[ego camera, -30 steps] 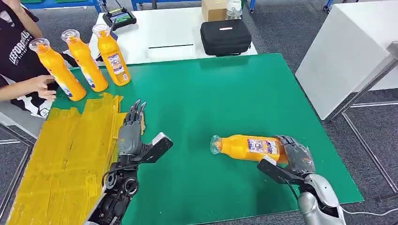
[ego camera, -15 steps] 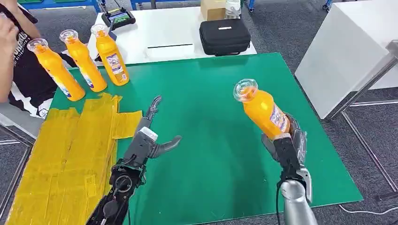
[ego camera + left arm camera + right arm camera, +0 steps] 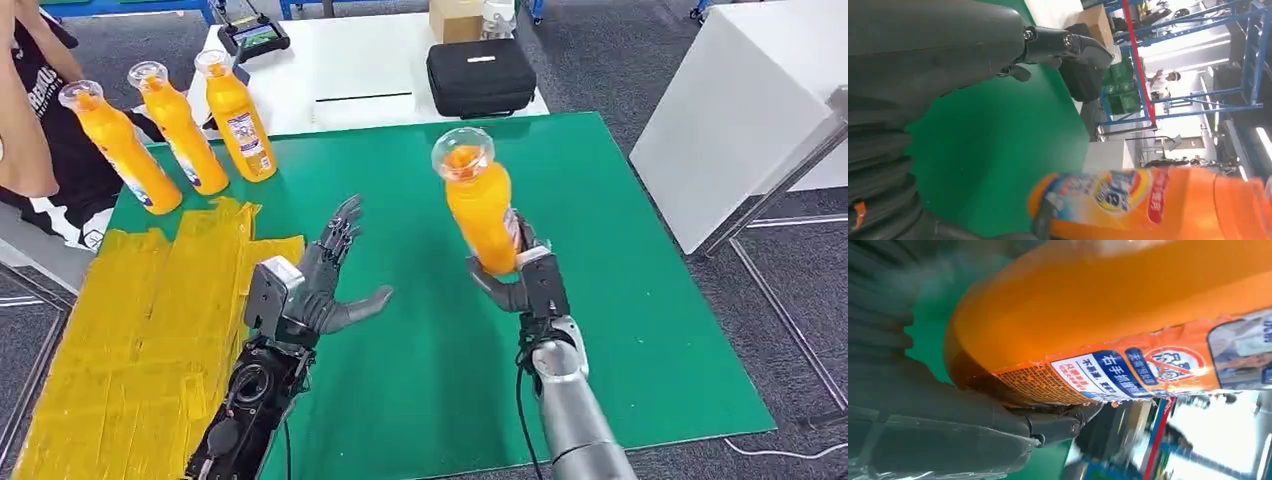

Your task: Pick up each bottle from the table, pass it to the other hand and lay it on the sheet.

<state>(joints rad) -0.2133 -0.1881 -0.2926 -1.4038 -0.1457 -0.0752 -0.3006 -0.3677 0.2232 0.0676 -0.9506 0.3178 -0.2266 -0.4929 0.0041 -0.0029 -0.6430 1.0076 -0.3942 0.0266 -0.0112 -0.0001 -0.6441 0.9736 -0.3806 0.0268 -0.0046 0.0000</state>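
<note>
My right hand (image 3: 525,280) grips an orange bottle (image 3: 478,205) by its base and holds it upright above the middle of the green table (image 3: 620,260), clear cap on top. The right wrist view shows the bottle (image 3: 1128,325) close up, with dark fingers (image 3: 1058,425) wrapped under it. My left hand (image 3: 320,285) hovers to the left of the bottle, palm turned toward it, fingers spread, holding nothing. The same bottle (image 3: 1158,200) fills one side of the left wrist view, a short gap from the left fingers (image 3: 1068,45). The yellow sheet (image 3: 150,330) covers the table's left part.
Three more orange bottles (image 3: 175,130) stand upright at the table's far left corner. A person's arm (image 3: 25,140) is at the left edge beside them. Behind the green table, a white table holds a black case (image 3: 480,75), a tablet (image 3: 255,35) and a box.
My right hand has lifted the bottle from lying on the table, stood it upright and carried it left toward the centre. My left hand has risen and turned its palm toward it.
</note>
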